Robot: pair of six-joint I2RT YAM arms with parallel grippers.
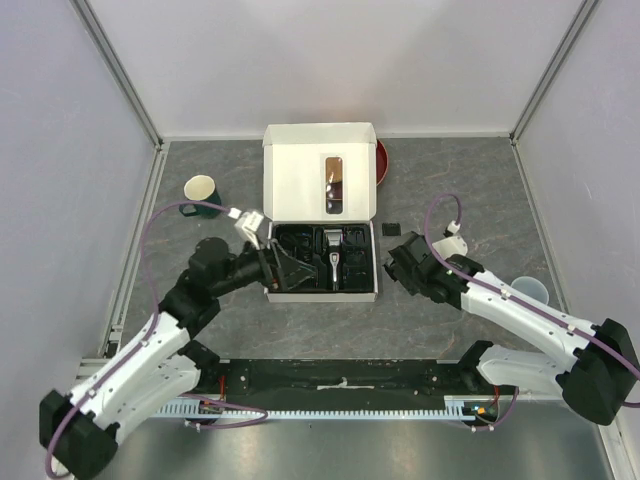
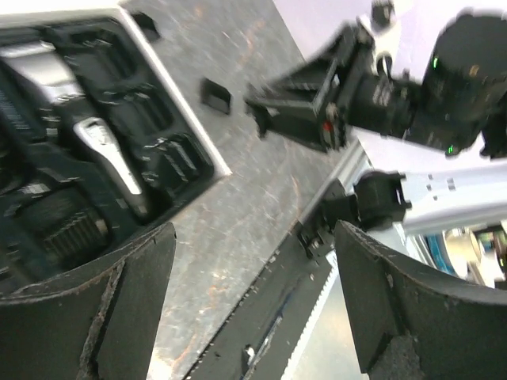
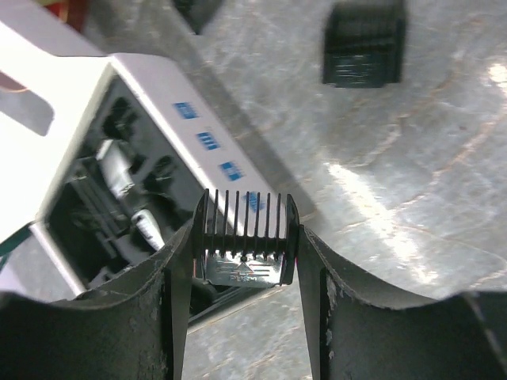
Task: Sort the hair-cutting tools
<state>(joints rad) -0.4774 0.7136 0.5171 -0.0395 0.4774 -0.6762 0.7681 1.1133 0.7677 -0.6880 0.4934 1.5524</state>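
Note:
A black-and-silver clipper point(image 1: 332, 255) lies in the black tray of an open white box point(image 1: 322, 297), with comb guards in slots around it. My right gripper point(image 3: 245, 247) is shut on a black comb guard point(image 3: 245, 233), teeth pointing away, held above the table just right of the box. Another comb guard point(image 3: 363, 43) lies loose on the table beyond it, also visible from above point(image 1: 391, 229). My left gripper point(image 2: 253, 297) hangs open and empty at the box's left front corner, its fingers point(image 2: 127, 305) over the left half of the tray. Brush and cable cannot be made out.
The box's white lid point(image 1: 300, 180) stands open toward the back. A green mug point(image 1: 202, 192) sits at the back left, a red bowl point(image 1: 381, 160) behind the lid, a clear cup point(image 1: 528, 292) at the right beside my right arm.

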